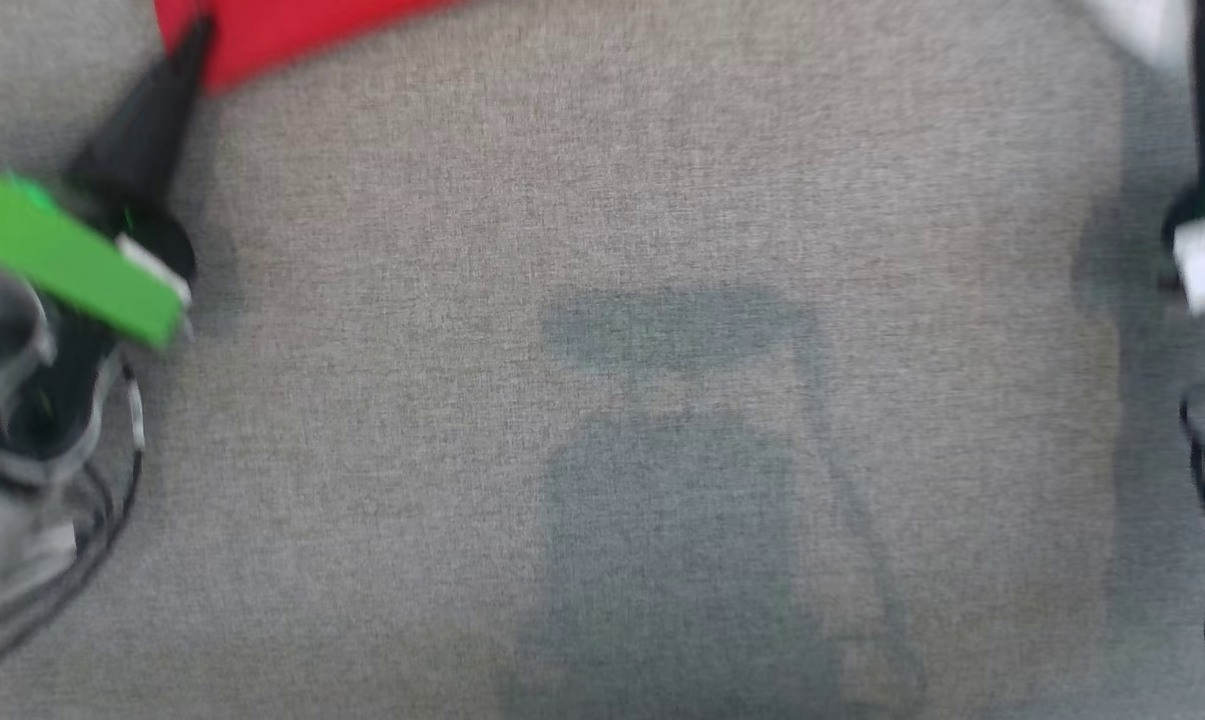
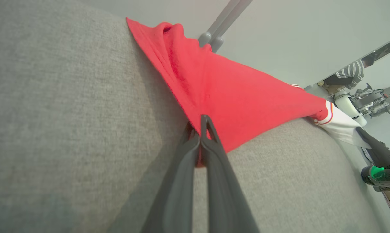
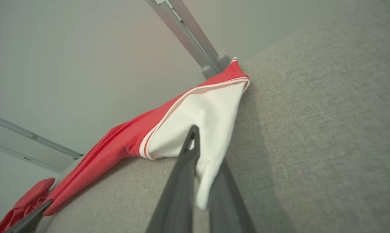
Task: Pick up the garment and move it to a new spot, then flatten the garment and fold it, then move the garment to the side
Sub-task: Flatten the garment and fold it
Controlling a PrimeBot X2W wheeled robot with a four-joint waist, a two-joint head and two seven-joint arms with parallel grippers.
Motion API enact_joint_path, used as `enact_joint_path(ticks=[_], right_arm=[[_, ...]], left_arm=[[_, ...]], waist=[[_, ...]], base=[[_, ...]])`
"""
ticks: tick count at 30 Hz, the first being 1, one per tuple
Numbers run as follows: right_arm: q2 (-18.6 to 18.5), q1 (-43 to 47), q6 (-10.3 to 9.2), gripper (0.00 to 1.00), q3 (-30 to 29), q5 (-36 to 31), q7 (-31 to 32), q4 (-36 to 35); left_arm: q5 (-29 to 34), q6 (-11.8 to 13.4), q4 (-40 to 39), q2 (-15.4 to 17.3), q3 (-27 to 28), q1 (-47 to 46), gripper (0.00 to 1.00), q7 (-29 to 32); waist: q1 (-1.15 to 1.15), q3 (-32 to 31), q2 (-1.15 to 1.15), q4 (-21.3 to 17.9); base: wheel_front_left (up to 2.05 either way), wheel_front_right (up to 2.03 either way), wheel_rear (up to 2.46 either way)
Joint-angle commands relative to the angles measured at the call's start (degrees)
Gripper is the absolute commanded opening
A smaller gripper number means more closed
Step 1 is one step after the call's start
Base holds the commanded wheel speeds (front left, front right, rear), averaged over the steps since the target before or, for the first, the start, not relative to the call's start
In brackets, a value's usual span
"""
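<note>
Red cloth of the garment (image 1: 262,35) lies at the far left of the grey upholstered surface (image 1: 602,400), with its white side panel at the far right and the fabric stretched between two pinches. The left gripper (image 2: 201,129) is clenched on a red corner, and the right gripper (image 3: 201,145) grasps a fold of the white panel. This looks like the carry to a new spot. To do it well, draw both arms toward the near side at one pace and height, taut enough to prevent sagging, and let the trailing edge land first.
</note>
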Motion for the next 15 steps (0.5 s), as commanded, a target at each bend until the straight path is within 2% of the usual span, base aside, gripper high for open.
enact_joint_path(ticks=[1,4,10,13,15], right_arm=[[0.05,5.94,-0.01,0.0,-1.45,1.14,0.59,-2.62],[0.61,16.71,0.02,0.0,-3.44,2.55,1.93,-7.26],[-0.04,32.74,0.02,0.0,-6.34,4.26,3.31,-9.17],[-0.21,40.12,0.01,0.0,-8.37,5.78,3.42,-9.84],[-0.35,44.64,0.01,0.0,-9.71,7.66,3.72,-10.24]], left_arm=[[-0.28,1.36,-2.46,1.28,-1.81,6.18,0.0,-0.96],[-1.23,4.4,-9.21,3.76,-2.88,15.0,0.0,-3.96],[-1.02,9.01,-17.78,6.0,-3.7,29.38,0.0,-6.99],[-1.33,10.35,-20.48,5.24,-2.7,35.25,0.0,-7.35],[-2.37,10.95,-21.97,3.63,-1.24,39.52,0.0,-7.5]], waist=[[0.0,-6.83,0.36,-1.96],[0.0,-9.91,0.36,-2.31],[0.0,-14.42,0.36,-2.39],[0.0,-15.47,0.36,-1.61],[0.0,-15.87,0.36,-1.21]], base=[[0.0,0.0,0.0],[0.0,0.0,0.0],[0.0,0.0,0.0],[0.0,0.0,0.0],[0.0,0.0,0.0]])
